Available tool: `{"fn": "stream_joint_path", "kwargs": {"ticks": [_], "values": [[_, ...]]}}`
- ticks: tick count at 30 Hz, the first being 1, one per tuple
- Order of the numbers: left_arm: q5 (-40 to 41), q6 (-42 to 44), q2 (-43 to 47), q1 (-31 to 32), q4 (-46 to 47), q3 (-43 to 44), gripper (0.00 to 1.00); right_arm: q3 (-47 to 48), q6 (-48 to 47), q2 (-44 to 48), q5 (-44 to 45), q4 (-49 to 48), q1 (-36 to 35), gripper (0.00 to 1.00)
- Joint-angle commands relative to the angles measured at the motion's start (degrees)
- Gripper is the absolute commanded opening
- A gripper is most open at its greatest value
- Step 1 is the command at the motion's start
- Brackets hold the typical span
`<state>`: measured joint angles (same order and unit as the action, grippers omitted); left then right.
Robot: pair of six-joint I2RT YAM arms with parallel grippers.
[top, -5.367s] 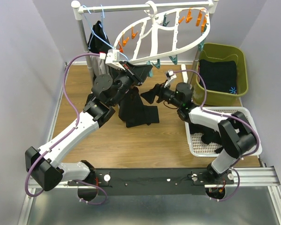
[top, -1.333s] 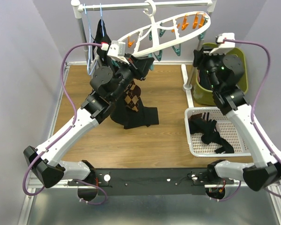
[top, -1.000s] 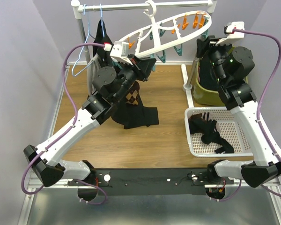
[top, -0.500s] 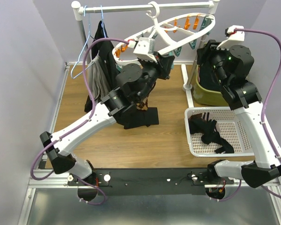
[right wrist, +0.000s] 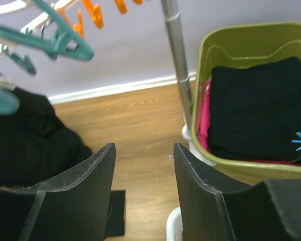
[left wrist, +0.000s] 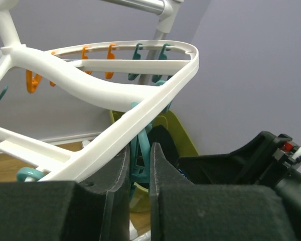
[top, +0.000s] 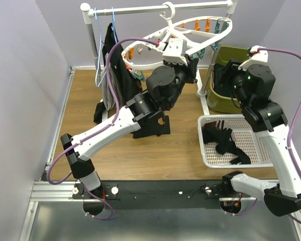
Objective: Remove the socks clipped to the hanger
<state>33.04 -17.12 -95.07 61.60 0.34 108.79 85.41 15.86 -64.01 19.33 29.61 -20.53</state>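
The white oval hanger (top: 210, 36) hangs from the rack rail with orange and teal clips under it. My left gripper (top: 192, 63) is raised to its right part. In the left wrist view the hanger's rim (left wrist: 155, 95) runs just above my left gripper (left wrist: 139, 150), whose jaws are shut on a teal clip (left wrist: 140, 163). No sock shows on that clip. Dark socks (top: 223, 143) with white stripes lie in the white basket (top: 263, 159). My right gripper (top: 221, 76) is open and empty, above the floor beside the green bin (right wrist: 251, 35) in the right wrist view (right wrist: 144, 150).
The green bin (top: 230, 52) holds folded black cloth (right wrist: 256, 105) over something pink. The rack's metal pole (right wrist: 174, 50) stands beside it. Black garments (top: 113, 60) hang on blue hangers at the left. A dark cloth (top: 153, 128) lies on the floor under my left arm.
My left arm has swung right along the hanger, and the hanger has levelled. The diamond-patterned sock under it is out of sight. My right gripper rose.
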Motion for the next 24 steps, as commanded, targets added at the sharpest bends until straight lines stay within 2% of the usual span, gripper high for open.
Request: {"fn": "stream_joint_path", "kwargs": {"ticks": [1, 3, 5, 7, 12, 15, 16, 18, 19, 22, 24], "values": [[-2.45, -0.01, 0.4, 1.15, -0.25, -1.47, 0.0, -3.48, 2.51, 2.04, -6.66, 2.91, 0.23, 0.59], [-4.46, 0.16, 2.16, 1.06, -0.25, -3.57, 0.03, -6.02, 2.95, 2.31, -12.02, 3.09, 0.23, 0.59], [-5.26, -0.01, 4.17, 0.97, -0.25, -5.16, 0.1, -7.44, 3.39, 2.13, -17.45, 4.14, 0.23, 0.61], [-5.79, -0.19, 5.76, 0.97, 0.45, -8.06, 0.17, -10.07, 3.65, 1.96, -20.9, 4.76, 0.23, 0.63], [-6.31, -0.89, 10.07, 0.8, 3.88, -13.51, 0.27, -15.35, 4.8, 4.06, -27.75, 3.71, 0.23, 0.67], [-7.28, -0.89, 11.13, 0.71, 3.71, -14.05, 0.38, -18.16, 5.23, 5.12, -33.1, 2.66, 0.23, 0.73], [-7.81, -0.98, 11.48, 0.71, 3.7, -14.22, 0.46, -19.04, 5.41, 5.47, -34.52, 2.04, 0.23, 0.78], [-9.38, -1.15, 12.44, 0.71, 3.79, -15.01, 0.52, -22.38, 5.94, 6.35, -37.94, -0.24, 0.14, 0.83], [-10.09, -1.16, 12.88, 0.71, 3.88, -15.27, 0.56, -23.26, 5.94, 6.44, -38.49, -0.68, 0.06, 0.87], [-12.81, -1.33, 14.2, 0.71, 3.79, -15.98, 0.68, -25.02, 5.42, 6.09, -38.4, -0.87, 0.14, 0.88], [-14.66, -1.59, 15.08, 0.71, 2.92, -16.24, 0.69, -25.2, 4.89, 5.91, -37.97, -0.34, 0.14, 0.89]]}}
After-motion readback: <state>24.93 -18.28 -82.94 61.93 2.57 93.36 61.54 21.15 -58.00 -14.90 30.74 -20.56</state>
